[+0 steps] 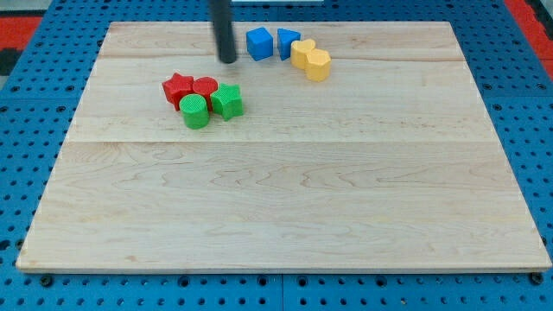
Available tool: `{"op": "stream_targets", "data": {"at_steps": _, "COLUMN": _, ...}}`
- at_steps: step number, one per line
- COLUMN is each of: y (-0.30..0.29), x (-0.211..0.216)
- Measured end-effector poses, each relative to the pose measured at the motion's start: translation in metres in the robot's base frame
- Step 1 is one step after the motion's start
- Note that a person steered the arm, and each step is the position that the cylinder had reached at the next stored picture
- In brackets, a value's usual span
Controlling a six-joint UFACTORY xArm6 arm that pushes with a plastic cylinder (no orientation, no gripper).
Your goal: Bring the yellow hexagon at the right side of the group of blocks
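Yellow hexagon [302, 53] sits well apart from the red-green cluster [203, 97] — unmoved; my tip [227, 60] — a clawless rod — touches nothing.

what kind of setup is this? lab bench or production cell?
Likely a lab bench: a wooden board sits on a blue perforated base, small coloured blocks like the green cylinder lie on it, and my tip is above them.

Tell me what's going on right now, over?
My tip near the view's top, left of the blue blocks, touching nothing. Yellow hexagon at that cluster's right end. Red-green group sits apart; nothing blocking.
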State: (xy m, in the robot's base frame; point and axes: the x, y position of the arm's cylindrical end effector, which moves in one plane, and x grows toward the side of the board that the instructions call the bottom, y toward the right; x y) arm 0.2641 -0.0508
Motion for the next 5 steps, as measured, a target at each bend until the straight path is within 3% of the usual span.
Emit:
{"op": "stream_targets", "data": {"at_steps": 3, "y": 0.126, "x": 0.012}}
{"op": "stream_targets", "data": {"at_steps": 4, "y": 0.153, "x": 0.036}}
{"op": "stream_targets", "data": {"at_steps": 5, "y": 0.133, "x": 0.043}}
